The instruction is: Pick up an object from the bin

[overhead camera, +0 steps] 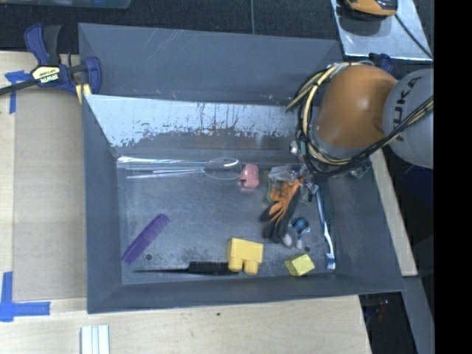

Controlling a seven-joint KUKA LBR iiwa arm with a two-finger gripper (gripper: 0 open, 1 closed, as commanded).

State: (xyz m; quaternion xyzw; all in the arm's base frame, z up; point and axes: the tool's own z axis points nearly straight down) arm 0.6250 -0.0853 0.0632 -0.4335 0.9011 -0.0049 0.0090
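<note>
Orange-and-black work glove, crumpled, middle of the bin floor on the arm's side, just under the pincer (293,177). My guess is it is light and soft, more apt to snag or flop than to slip. Best hold looks to be across the narrow orange middle.

Pincer state: cannot tell, it sits low among cables.

Neighbours:
- slender blue-and-white stick (325,236), just beside
- small pink lump (249,175), near
- yellow blocky toy (245,255) and yellow-green cube (300,265), by the front wall
- purple plastic comb (145,237), well apart

The grey metal bin (221,65) has a scuffed, flat floor and sloping walls. Cramped near the arm, open opposite.
</note>
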